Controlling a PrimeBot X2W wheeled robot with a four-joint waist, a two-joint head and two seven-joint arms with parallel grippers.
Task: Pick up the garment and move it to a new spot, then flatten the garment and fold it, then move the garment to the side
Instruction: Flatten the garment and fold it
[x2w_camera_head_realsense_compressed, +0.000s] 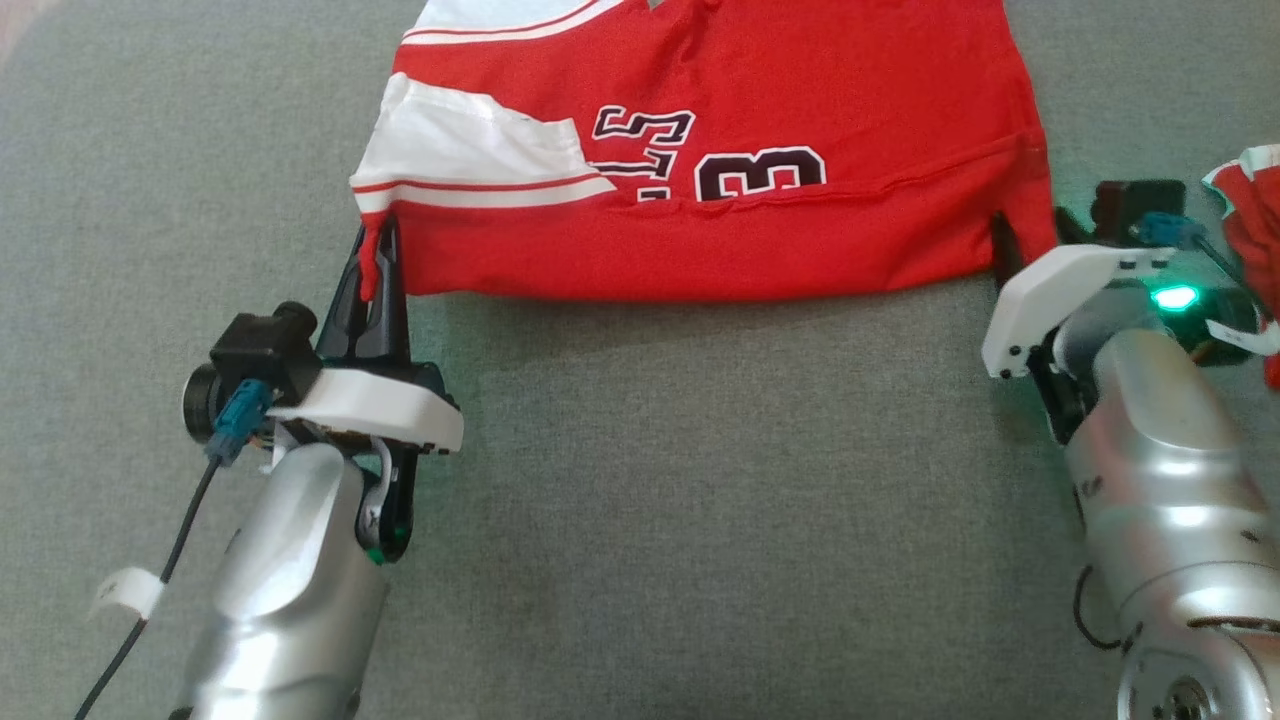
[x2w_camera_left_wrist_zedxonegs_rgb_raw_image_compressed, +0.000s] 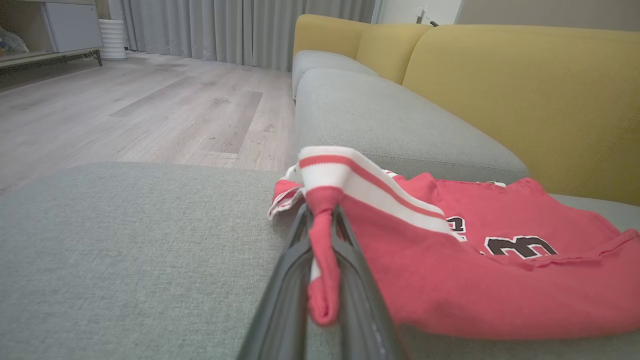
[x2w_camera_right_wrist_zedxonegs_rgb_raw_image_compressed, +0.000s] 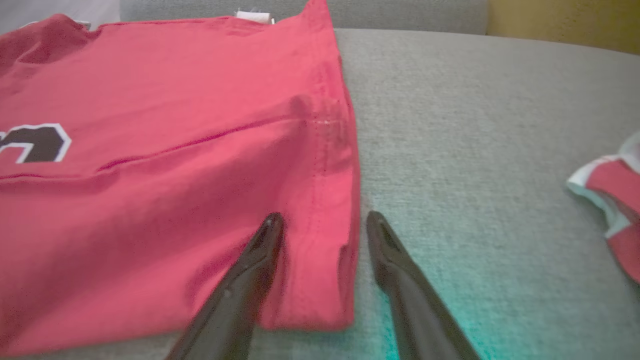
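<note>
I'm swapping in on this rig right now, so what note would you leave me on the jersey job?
Left gripper: shut on the near left corner of the jersey.
Right gripper: open, fingers astride the near right corner, not closed on it.
Jersey: spread on the grey cushion; a second red cloth lies at the far right.
Done: laid out mostly flat; a layer seems folded over the numbers.
Left: grip the right corner, finish folding, move it aside.
</note>
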